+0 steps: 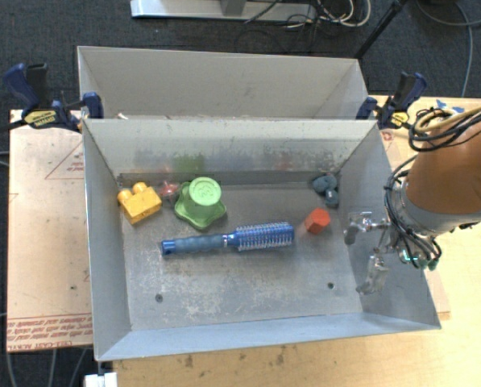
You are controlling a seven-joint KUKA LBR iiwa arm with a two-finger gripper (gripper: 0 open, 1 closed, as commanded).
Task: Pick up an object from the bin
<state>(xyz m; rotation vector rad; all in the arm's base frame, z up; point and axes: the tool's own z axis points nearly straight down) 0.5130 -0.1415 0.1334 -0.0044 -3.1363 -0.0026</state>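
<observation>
A small orange-red block (317,220) lies on the bin's (224,297) floor, right of centre. It is the thing nearest the pincer (364,252), which hangs released and empty by the right wall, fingers apart. Left of the block lies a blue hairbrush (232,240). Towards the back wall sit a green lobed toy (201,202), a yellow brick (139,201) and a dark grey lump (327,185), perhaps a small figure.

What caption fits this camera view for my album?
Robot gripper hangs by the right wall of the bin, near an orange block and a blue hairbrush.
</observation>
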